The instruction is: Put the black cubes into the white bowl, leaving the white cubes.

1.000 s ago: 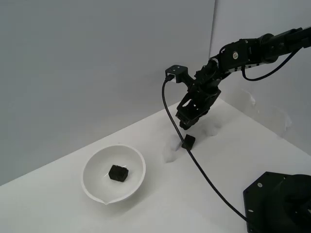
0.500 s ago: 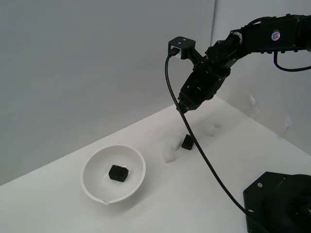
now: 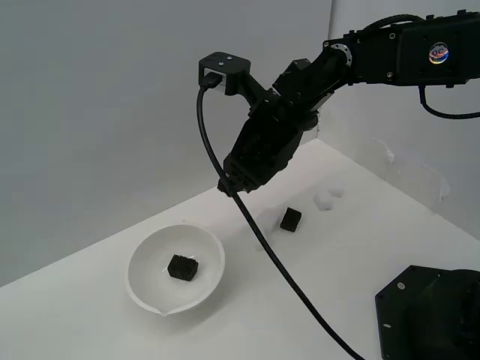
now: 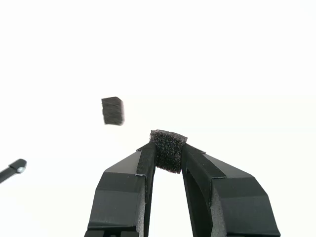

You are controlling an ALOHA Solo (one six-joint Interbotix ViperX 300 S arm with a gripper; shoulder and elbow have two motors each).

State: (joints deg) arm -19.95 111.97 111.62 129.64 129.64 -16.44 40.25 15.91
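My gripper (image 4: 168, 157) is shut on a black cube (image 4: 168, 150), held between the fingertips. In the exterior view the gripper (image 3: 231, 184) hangs in the air, above the surface and to the exterior view's right of the white bowl (image 3: 148, 279); the held cube cannot be made out there. One black cube (image 3: 182, 267) lies inside the bowl. Another black cube (image 3: 290, 220) sits on the white surface right of the bowl and also shows in the wrist view (image 4: 112, 110). Two faint white cubes (image 3: 327, 198) lie farther right.
The arm's black cable (image 3: 259, 232) hangs from the wrist down across the surface between the bowl and the loose black cube. The arm's black base (image 3: 427, 311) stands at the exterior view's lower right. A grey wall runs behind the surface.
The gripper has risen from beside the cubes and swung to the exterior view's left, toward the bowl. The black cube on the surface and the one in the bowl have not moved.
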